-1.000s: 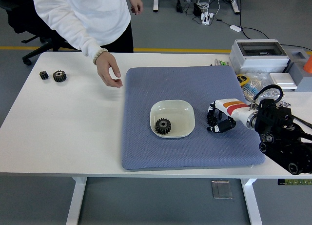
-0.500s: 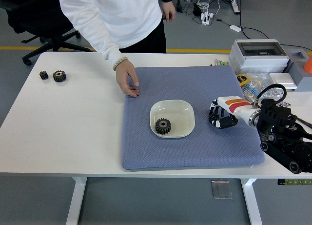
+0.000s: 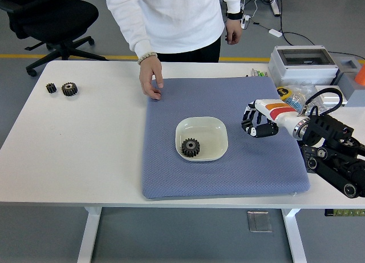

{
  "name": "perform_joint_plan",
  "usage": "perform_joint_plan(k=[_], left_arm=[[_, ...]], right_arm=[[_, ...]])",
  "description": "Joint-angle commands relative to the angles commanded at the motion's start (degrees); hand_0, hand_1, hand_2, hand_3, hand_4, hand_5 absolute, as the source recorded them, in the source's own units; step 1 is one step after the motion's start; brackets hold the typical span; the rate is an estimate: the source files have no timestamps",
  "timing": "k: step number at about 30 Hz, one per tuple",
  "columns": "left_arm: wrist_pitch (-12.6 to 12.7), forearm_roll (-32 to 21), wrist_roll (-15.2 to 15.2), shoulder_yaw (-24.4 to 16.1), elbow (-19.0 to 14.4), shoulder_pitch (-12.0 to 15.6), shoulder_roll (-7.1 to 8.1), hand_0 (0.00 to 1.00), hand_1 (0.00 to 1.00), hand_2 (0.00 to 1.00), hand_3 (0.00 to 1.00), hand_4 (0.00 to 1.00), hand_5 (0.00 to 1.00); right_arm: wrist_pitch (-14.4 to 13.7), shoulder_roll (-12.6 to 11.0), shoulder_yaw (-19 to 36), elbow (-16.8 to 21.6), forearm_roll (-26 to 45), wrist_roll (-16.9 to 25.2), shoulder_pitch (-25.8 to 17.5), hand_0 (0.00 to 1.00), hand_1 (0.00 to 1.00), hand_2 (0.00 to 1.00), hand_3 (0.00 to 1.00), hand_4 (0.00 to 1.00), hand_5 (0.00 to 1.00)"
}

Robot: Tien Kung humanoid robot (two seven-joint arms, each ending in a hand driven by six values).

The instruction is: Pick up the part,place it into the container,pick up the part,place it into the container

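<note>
I see one gear (image 3: 190,147) already lying in the white bowl (image 3: 201,138) at the centre of the frame, so I judge the first half done. My right hand (image 3: 258,126) hovers right of the bowl over the blue mat (image 3: 222,134), fingers curled, holding a black gear. A person's hand (image 3: 151,83) touches the mat's upper left corner. Two more gears (image 3: 69,89) wait on the desk (image 3: 74,143), upper left.

High head view over table (image 3: 85,149)
</note>
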Motion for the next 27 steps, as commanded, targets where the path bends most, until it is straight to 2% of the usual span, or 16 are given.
perform_joint_plan(k=[5, 11, 16, 18, 22, 23, 27], left_arm=[[0.0, 0.1, 0.1, 0.0, 0.0, 0.1, 0.03, 0.619, 0.586, 0.657, 0.556, 0.649, 0.568], [0.0, 0.1, 0.1, -0.1, 0.0, 0.1, 0.04, 0.619, 0.587, 0.656, 0.556, 0.649, 0.566], [0.0, 0.3, 0.1, -0.1, 0.0, 0.0, 0.12, 0.619, 0.587, 0.656, 0.556, 0.649, 0.566], [0.0, 0.1, 0.1, 0.0, 0.0, 0.0, 0.16, 0.619, 0.586, 0.655, 0.556, 0.648, 0.566], [0.0, 0.2, 0.0, -0.1, 0.0, -0.1, 0.27, 0.619, 0.586, 0.655, 0.556, 0.648, 0.566], [0.1, 0.2, 0.0, -0.2, 0.0, 0.0, 0.28, 0.619, 0.583, 0.654, 0.556, 0.649, 0.568], [0.1, 0.7, 0.1, -0.5, 0.0, 0.0, 0.35, 0.619, 0.583, 0.654, 0.556, 0.649, 0.568]], right_arm=[[-1.0, 0.3, 1.7, 4.4, -0.7, -0.3, 0.2, 0.227, 0.388, 0.494, 0.487, 0.541, 0.271], [-1.2, 1.8, -0.7, 8.1, -1.2, -0.7, 0.9, 0.223, 0.388, 0.494, 0.486, 0.543, 0.273], [-0.9, 4.7, -4.3, 7.6, -1.0, -0.9, 2.2, 0.223, 0.388, 0.494, 0.486, 0.543, 0.273], [-0.7, 5.6, -5.1, 6.9, -0.7, -0.9, 2.6, 0.237, 0.395, 0.503, 0.501, 0.562, 0.236], [0.0, 6.6, -6.0, 5.9, -0.4, -0.9, 3.2, 0.237, 0.395, 0.503, 0.501, 0.562, 0.236], [0.1, 6.7, -6.1, 5.8, -0.3, -0.8, 3.3, 0.231, 0.397, 0.522, 0.525, 0.640, 0.171], [0.8, 7.2, -6.5, 5.9, -0.4, -0.5, 3.7, 0.231, 0.397, 0.522, 0.525, 0.640, 0.171]])
